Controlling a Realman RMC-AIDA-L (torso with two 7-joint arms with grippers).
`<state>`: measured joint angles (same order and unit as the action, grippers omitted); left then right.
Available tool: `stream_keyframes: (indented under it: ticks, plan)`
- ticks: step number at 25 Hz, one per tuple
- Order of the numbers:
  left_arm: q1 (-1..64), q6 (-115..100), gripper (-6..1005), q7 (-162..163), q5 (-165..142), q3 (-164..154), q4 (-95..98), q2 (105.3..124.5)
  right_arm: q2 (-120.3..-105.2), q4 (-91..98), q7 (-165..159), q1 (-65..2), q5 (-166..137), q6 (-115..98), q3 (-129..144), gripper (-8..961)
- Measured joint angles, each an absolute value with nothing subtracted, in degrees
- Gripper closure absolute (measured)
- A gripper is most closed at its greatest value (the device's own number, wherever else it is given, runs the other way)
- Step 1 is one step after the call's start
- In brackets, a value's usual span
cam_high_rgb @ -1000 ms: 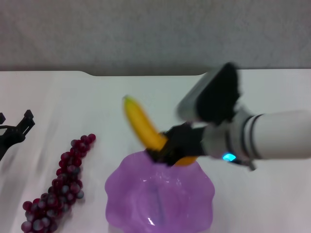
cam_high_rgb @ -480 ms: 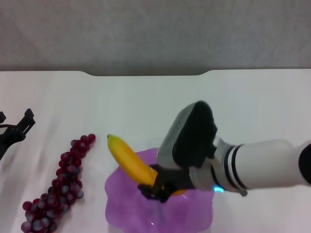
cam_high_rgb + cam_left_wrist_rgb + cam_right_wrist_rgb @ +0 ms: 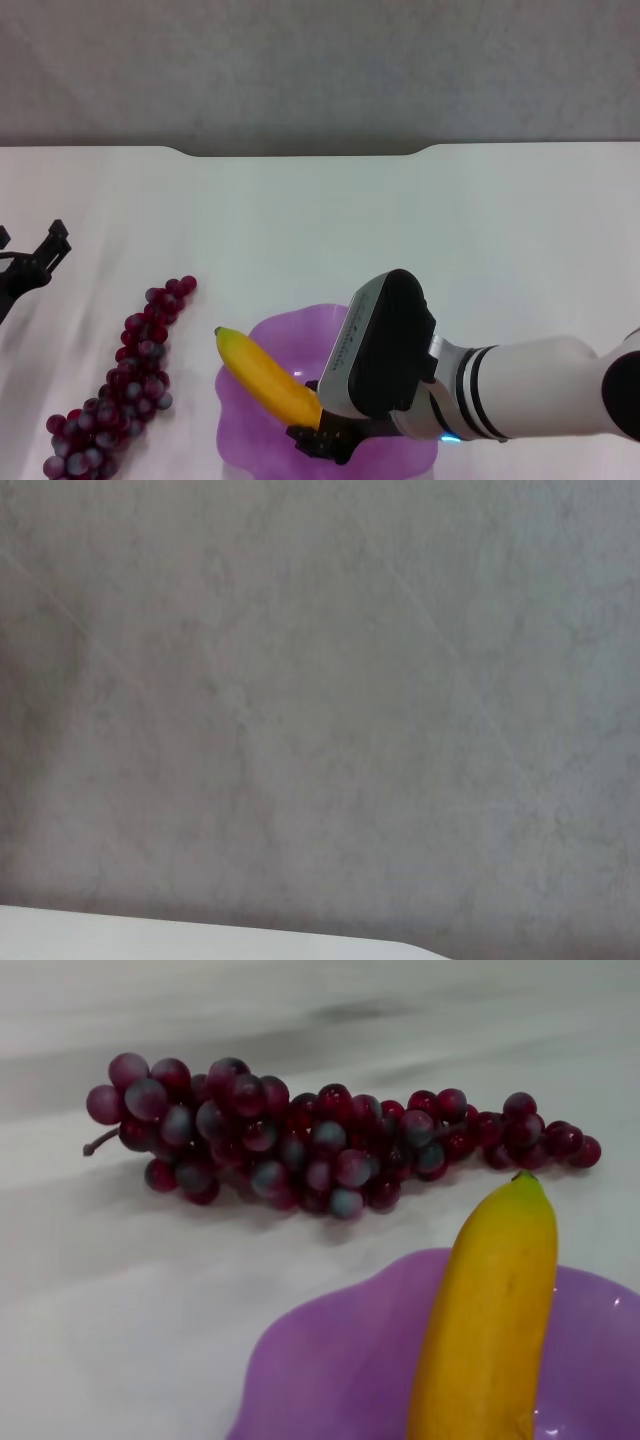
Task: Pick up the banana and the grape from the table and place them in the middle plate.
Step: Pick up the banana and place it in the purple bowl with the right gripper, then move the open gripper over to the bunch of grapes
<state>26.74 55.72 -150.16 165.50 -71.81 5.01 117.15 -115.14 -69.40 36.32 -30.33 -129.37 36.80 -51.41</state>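
right pincer (image 3: 318, 440) has come down and toward the robot over the last second, carrying the banana (image 3: 266, 378) with it. 1 s ago the banana was up above the far rim of the plate (image 3: 405, 465); half a second ago it was over the far-left part of the rim; now it sits low across the plate, gripped end over the bowl, green tip poking out past the plate's left rim. pincer is clamped on the banana's near end, dark fingers visible just under the yellow where the wrist housing covers the rest.

right wrist view agrees: banana (image 3: 490, 1320) runs up the right side with purple plate (image 3: 340, 1360) beneath and either side of it. cannot tell from any view whether the banana's underside is touching the plate bottom yet or hanging just above it.

grape (image 3: 125, 380) lies on the desk (image 3: 500, 220), left of the plate, apart from it, long axis running away from the robot. it has not shifted across the 3 head frames. in the wrist view the grape (image 3: 330, 1145) lies beyond the plate rim, near the banana tip but not touching.

left pincer (image 3: 35, 262) is parked far left of the plate, beyond the grape, unmoved, fingers apart, holding nothing. left wrist view shows wall and a strip of the desk's edge.

judgement: banana placement is nearly done, release looks like the step due. tip overhangs the rim, so the banana could tip or roll outward when let go. grape not yet started.
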Motion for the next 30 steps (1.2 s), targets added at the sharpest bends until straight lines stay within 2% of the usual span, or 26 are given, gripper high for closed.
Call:
stream_keyframes:
  ticks: [12,19,23,30]
  plan:
    - [26.8,55.6,163,-150.2,165.5,-71.8,4.9,117.16,-115.05,-67.5,38.8,-29.9,-129.4,32.0,-51.2,446]
    - [26.7,55.6,163,-150.1,165.5,-71.8,4.9,117.16,-114.93,-69.8,38.8,-29.0,-129.7,31.1,-52.9,198]
    - [26.5,55.6,162,-150.1,165.5,-71.8,4.9,117.16,-114.7,-74.1,39.5,-22.8,-134.1,25.4,-57.9,63]
    - [26.3,55.6,162,-150.2,165.5,-71.8,4.6,117.18,-114.82,-76.0,47.5,-9.8,-136.5,0.9,-59.6,69]
